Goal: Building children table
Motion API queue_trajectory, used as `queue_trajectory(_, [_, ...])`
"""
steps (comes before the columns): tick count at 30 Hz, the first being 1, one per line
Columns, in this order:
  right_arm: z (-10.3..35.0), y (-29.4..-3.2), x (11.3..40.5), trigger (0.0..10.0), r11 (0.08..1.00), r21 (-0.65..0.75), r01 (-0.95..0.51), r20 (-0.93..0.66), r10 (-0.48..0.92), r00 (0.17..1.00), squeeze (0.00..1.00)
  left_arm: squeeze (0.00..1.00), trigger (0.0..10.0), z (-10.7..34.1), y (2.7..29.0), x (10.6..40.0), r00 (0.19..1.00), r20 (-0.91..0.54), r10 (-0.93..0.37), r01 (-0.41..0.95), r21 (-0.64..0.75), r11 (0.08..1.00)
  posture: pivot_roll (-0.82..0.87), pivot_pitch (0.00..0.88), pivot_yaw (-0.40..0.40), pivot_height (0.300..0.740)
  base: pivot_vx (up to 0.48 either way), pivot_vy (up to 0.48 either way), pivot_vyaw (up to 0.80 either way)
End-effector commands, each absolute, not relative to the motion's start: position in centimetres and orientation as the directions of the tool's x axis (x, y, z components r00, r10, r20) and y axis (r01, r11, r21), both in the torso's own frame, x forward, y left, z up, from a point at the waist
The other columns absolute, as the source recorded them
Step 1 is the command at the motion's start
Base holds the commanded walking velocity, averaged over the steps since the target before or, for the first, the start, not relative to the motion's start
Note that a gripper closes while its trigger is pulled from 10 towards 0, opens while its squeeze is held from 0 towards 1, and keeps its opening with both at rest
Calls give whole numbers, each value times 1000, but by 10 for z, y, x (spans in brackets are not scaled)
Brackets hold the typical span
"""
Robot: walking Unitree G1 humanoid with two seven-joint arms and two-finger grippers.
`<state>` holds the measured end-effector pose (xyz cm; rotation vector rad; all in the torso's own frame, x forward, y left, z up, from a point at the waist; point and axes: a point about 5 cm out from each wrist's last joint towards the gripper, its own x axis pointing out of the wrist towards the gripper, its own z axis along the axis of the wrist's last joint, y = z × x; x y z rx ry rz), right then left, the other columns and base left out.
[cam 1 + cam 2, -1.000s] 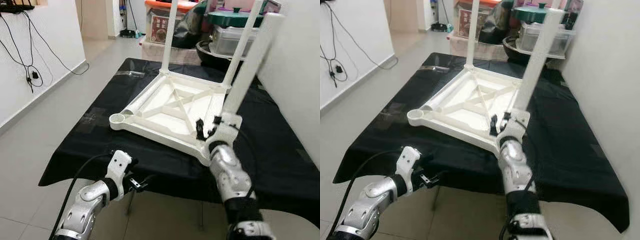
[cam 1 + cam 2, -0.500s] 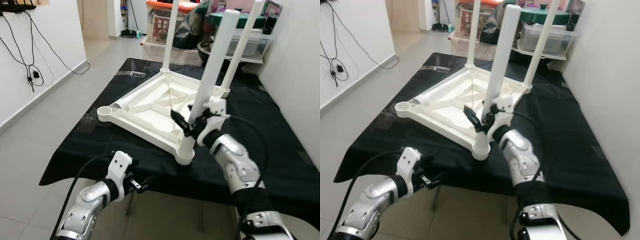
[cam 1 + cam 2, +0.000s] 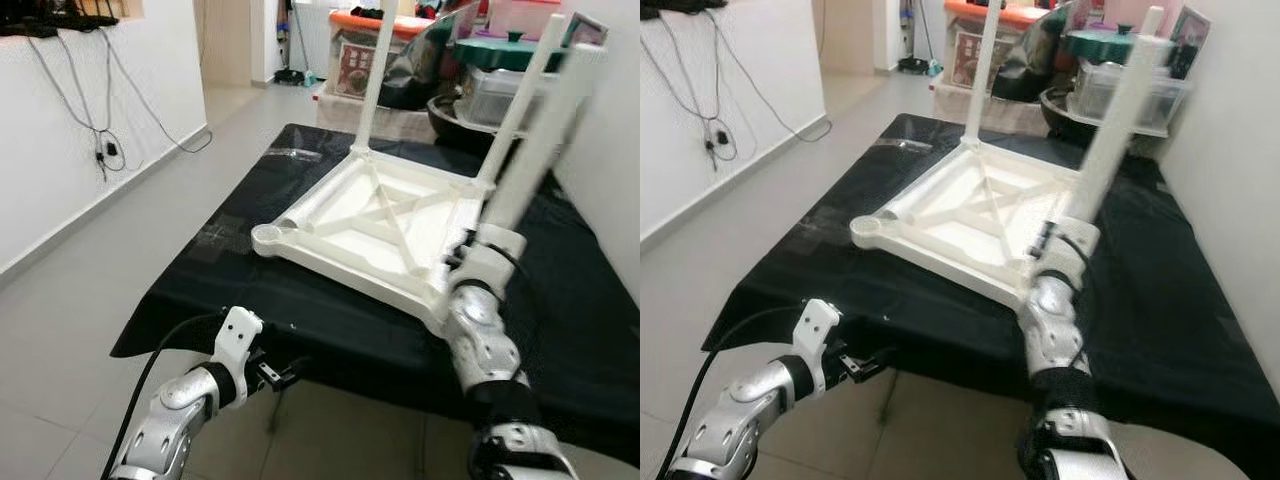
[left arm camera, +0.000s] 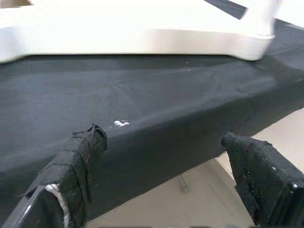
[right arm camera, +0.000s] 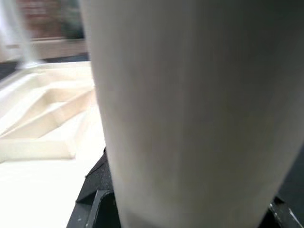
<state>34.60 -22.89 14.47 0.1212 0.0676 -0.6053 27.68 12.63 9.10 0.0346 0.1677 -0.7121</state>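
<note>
While right gripper clamps leg | left gripper gapes (below cloth edge) — unladen

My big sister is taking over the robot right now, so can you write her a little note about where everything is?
Right gripper: closed around the near white plastic tube leg, low down where it meets the tabletop's near corner; the leg leans and looks blurred.
Left gripper: open, holding nothing, low in front of the black cloth's near edge.
The white plastic children's tabletop lies upside down on the cloth.
Done: two far legs stand upright in their corner sockets.
Left: seat the held leg straight, then fit a leg into the open round socket at the left corner.
</note>
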Motion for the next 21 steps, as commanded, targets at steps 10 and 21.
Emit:
queue_trajectory(10, [130,-215,346,10000,872,125,474,-177,-450,875,0,0,10000,91,120,279,731,-169,-661,667,-24,745,78,0,-98,740,0,0,0])
queue_trajectory(21, [163,-200,355,10000,904,224,365,4,-375,927,1000,0,10000,90,124,278,738,-173,-652,659,-22,751,79,0,-99,740,0,0,0])
